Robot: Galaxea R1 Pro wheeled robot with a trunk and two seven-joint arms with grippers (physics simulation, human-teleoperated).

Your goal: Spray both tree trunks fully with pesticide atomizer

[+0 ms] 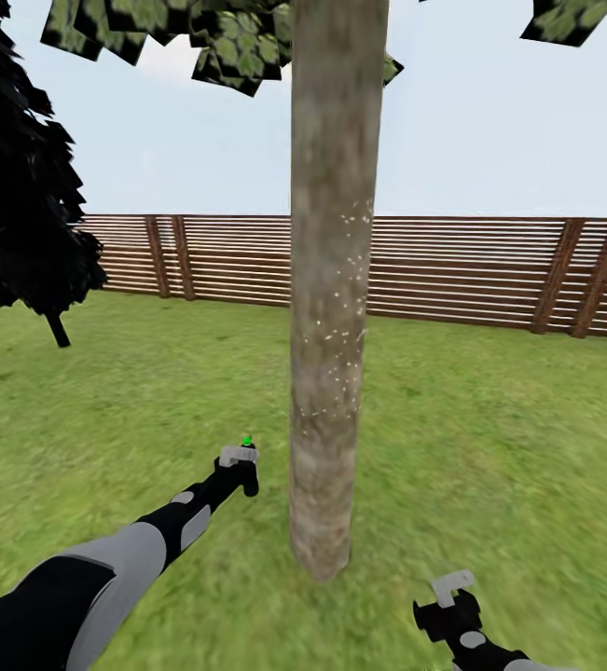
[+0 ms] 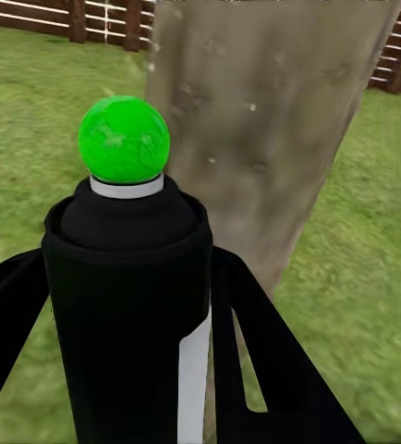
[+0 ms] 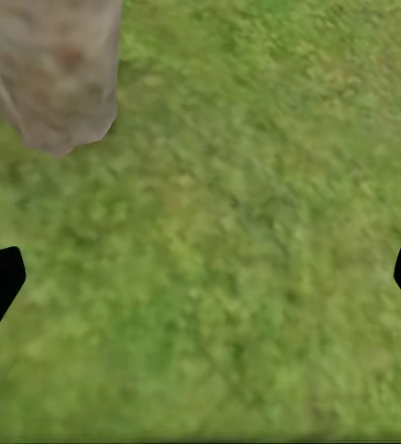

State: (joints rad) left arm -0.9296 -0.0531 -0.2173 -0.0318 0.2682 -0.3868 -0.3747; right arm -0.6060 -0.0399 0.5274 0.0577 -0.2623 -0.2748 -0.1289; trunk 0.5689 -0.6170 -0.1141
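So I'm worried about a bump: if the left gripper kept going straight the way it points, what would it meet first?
Most likely the tree trunk: the left gripper, shut on the pesticide atomizer, faces the bark directly, though the gap is hard to judge.

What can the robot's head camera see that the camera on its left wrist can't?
The head view alone has the sky, the leaves, a dark tree, the right gripper and the trunk's foot on the grass. The left wrist view alone gives a close look at the spray bottle with its green ball, held between the black fingers. Both have the tree trunk with white specks, the fence and the lawn.
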